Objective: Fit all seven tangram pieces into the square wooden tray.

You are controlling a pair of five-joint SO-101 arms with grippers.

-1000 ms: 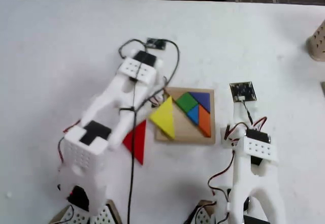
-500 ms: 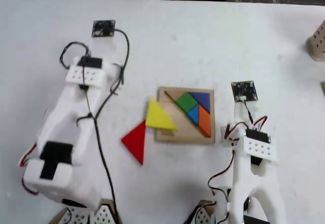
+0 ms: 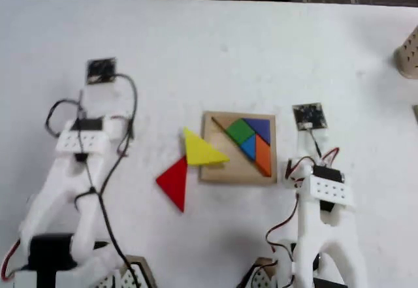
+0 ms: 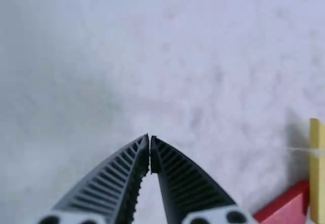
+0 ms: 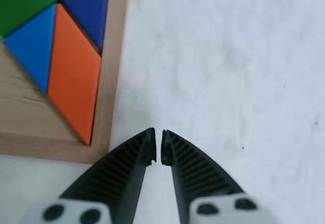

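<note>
The square wooden tray (image 3: 210,172) lies mid-table. In it sit a green square (image 3: 240,131), a dark blue triangle (image 3: 262,129), a light blue triangle (image 3: 249,146) and an orange parallelogram (image 3: 262,155). A yellow triangle (image 3: 199,149) lies across the tray's left rim, partly on the table. A red triangle (image 3: 175,180) rests on the table left of it. My left gripper (image 4: 149,138) is shut and empty over bare table, well left of the pieces. My right gripper (image 5: 158,135) is shut and empty just off the tray's (image 5: 116,76) corner by the orange parallelogram (image 5: 73,79).
The left arm (image 3: 78,144) stretches along the table's left side, the right arm (image 3: 324,193) stands right of the tray. A beige perforated object (image 3: 408,54) sits at the far right edge. White tabletop surrounds the tray.
The left arm has swung away from the tray to the left. The yellow triangle has turned and slid a little left, off the tray's floor onto its rim. The right arm has moved slightly left.
</note>
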